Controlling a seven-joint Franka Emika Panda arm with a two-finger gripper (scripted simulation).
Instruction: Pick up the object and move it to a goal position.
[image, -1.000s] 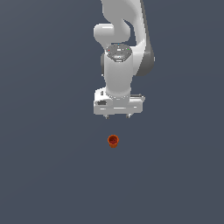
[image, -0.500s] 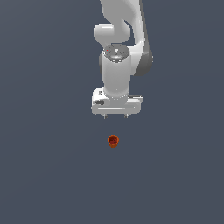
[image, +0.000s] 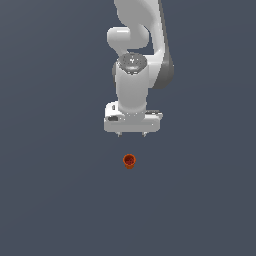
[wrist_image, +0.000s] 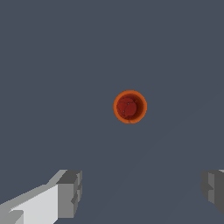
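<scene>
White arm (image: 134, 85) hangs at centre of the exterior view, over a plain grey worktop (image: 55, 190). Its pincer (image: 132, 134) is spread wide and holds nothing. The orange-red cup (image: 129, 161) stands upright on the worktop, near the pincer, apart from both fingers (wrist_image: 70, 192).

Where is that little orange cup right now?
In the exterior view the orange cup sits alone on the grey surface, just below the open gripper, untouched, near the picture's middle.
</scene>
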